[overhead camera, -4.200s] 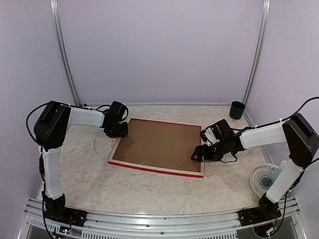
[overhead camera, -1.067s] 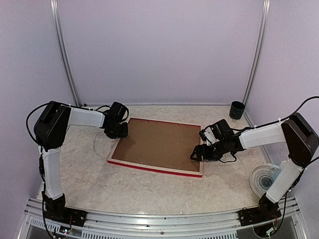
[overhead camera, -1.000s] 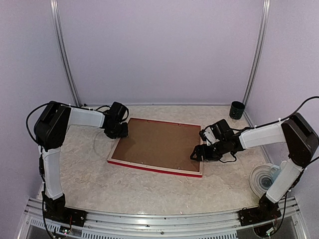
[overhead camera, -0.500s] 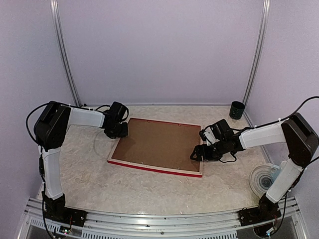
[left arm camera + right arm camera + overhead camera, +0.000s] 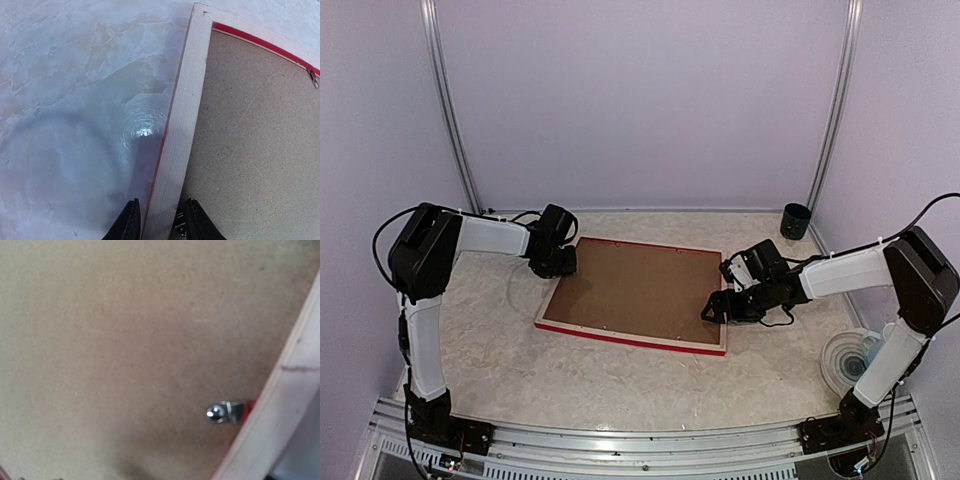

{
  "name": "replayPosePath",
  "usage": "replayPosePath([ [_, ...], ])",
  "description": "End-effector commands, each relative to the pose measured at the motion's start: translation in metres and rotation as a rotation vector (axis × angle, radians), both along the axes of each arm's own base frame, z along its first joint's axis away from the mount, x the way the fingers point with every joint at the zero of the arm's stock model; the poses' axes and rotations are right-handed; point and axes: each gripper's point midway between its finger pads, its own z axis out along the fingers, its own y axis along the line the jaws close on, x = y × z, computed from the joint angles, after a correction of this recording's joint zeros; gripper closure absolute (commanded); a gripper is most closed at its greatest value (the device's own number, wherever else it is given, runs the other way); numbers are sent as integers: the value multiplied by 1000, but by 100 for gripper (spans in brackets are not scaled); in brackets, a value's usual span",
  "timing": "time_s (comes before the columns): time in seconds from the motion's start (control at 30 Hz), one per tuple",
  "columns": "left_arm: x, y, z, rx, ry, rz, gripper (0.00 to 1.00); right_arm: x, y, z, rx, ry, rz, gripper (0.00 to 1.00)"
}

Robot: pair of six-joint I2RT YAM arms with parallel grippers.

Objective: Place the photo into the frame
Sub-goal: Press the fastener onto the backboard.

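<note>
The red frame (image 5: 630, 340) lies face down on the table, its brown backing panel (image 5: 640, 290) up. The photo is hidden. My left gripper (image 5: 560, 262) sits at the frame's left rail. In the left wrist view its fingers (image 5: 131, 222) straddle the pale rail (image 5: 185, 115), one outside and one on the panel side. My right gripper (image 5: 717, 308) hovers over the frame's right edge. Its wrist view shows only the panel (image 5: 125, 340), a metal tab (image 5: 222, 412) and the rail (image 5: 280, 410). The fingers stand wide, outside that view.
A black cup (image 5: 796, 221) stands at the back right corner. A clear round plastic item (image 5: 848, 362) lies near the right arm's base. The glossy table top is bare just left of the frame. Walls close in on three sides.
The frame's near left corner and my right gripper have shifted a touch to the left since the earliest frame. Over the last second nothing visibly moves.
</note>
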Motion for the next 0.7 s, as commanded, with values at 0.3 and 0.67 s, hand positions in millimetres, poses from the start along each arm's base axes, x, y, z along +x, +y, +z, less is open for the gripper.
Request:
replayPosePath([
  [0.3, 6, 2, 20, -5, -41, 18, 37, -24, -6, -30, -63, 102, 19, 15],
  [0.67, -6, -2, 81, -81, -204, -1, 11, -10, -10, -11, -87, 38, -6, 1],
])
